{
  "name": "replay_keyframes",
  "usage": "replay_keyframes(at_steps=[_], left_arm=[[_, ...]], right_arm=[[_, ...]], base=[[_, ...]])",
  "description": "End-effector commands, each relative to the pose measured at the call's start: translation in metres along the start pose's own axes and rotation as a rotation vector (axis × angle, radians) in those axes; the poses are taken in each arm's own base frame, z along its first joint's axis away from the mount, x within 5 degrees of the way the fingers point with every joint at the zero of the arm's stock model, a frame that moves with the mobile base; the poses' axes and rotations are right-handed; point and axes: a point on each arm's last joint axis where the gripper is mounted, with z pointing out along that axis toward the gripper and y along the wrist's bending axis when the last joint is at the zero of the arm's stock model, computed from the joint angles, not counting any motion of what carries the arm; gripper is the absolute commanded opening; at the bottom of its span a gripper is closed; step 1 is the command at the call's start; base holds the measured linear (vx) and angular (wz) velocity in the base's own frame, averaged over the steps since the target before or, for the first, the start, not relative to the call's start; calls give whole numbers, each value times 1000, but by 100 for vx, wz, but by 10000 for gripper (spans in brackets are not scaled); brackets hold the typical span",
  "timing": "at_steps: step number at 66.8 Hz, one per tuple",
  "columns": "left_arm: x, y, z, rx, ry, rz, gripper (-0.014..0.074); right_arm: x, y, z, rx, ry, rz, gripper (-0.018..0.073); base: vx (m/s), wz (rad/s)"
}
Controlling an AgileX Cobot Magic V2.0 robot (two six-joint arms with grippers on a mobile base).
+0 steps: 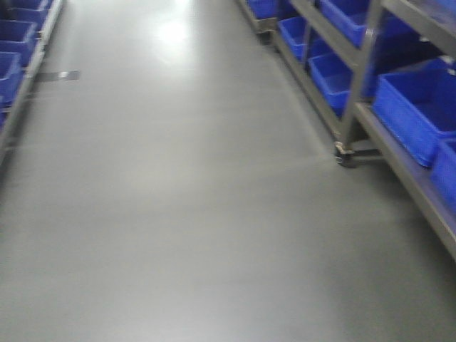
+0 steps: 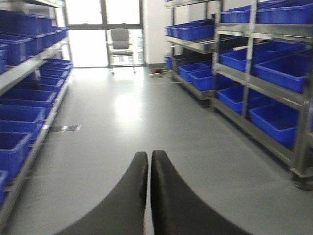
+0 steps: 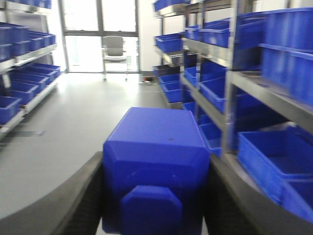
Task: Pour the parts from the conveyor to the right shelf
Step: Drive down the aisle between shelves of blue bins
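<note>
Grey aisle floor (image 1: 178, 214), bin racks both sides, chair (image 2: 120, 41) at far end. Your left tool (image 2: 148, 155) clenched, nothing in it. Your right tool (image 3: 155, 164) clamps blue bin (image 3: 156, 142); contents not visible. Right shelf (image 1: 399, 158) near, on right. Judgement: pickup done; approach to shelf and pour left.

We're finding no text, label, brand or number to read anywhere. The blue bins (image 2: 276, 122) on the metal shelves (image 2: 259, 86) show us plain faces, and so does the blue box (image 3: 156, 147) in the right wrist view. The blur hides anything smaller.
</note>
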Motion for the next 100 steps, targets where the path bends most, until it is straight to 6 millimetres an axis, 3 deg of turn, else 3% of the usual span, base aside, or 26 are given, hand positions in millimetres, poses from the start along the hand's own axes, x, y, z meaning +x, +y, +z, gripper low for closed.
replay_keyframes(at_steps=[1, 21, 54, 100], left_arm=[[-14, -1, -2, 10, -98, -14, -6], [-14, -1, -2, 8, -98, -14, -6], [-14, -1, -2, 8, -98, -14, -6], [-14, -1, -2, 8, -98, -14, -6]], right_arm=[[-16, -2, -1, 16, -96, -6, -4], [-16, -2, -1, 16, -96, -6, -4], [-15, -2, -1, 16, -94, -6, -4], [-15, -2, -1, 16, -95, -6, -4]], base=[[10, 69], [8, 51], [15, 3], [48, -3]])
